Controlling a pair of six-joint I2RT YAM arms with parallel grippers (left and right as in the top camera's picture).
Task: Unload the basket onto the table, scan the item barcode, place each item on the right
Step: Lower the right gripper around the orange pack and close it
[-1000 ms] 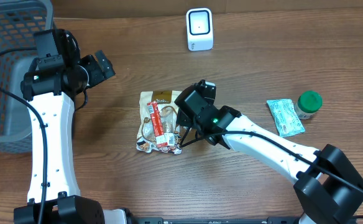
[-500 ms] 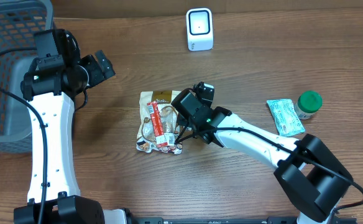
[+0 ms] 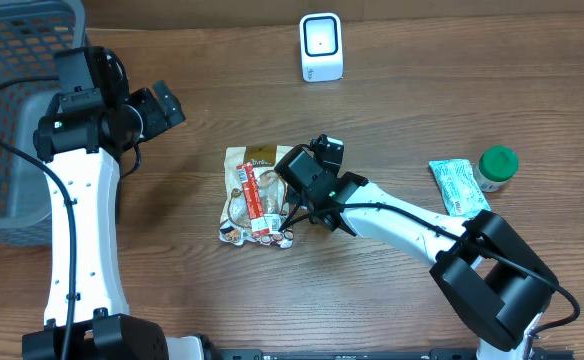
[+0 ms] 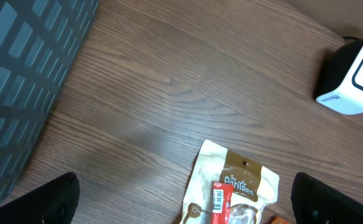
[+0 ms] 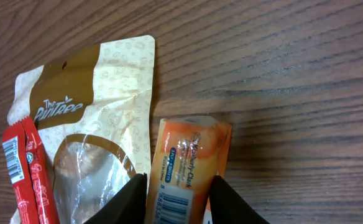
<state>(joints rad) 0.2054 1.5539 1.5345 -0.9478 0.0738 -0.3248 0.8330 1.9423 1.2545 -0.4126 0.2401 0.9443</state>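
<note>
The right fingers (image 5: 128,199) stand narrow, one on each long edge of an orange packet (image 5: 191,155) that lies flat on the desk (image 3: 392,110) near its middle. They look to be against the wrapper, but I cannot tell whether they grip it. The packet's barcode (image 5: 178,208) faces up, between the fingers. From overhead the right wrist covers the packet.

Just beside the packet, at its 9 o'clock, lies a cream and brown pouch (image 3: 250,170), also flat. One red stick rests on the pouch, and the white label on it shows in the right wrist view.

The scanner (image 3: 321,47) stands upright at 12 o'clock from the pouch, well apart from it, near the far edge of the desk.

The left fingers (image 4: 41,202) are spread wide and hold nothing. They hang above bare wood at 10 o'clock from the pouch, well apart from it. A grey basket (image 3: 17,60) fills the desk's 10 o'clock corner, beside the left arm.

At 3 o'clock, well apart from the pouch, a small bottle with a green cap (image 3: 497,165) stands next to a pale green sachet (image 3: 459,187), which lies flat at the bottle's 9 o'clock.
</note>
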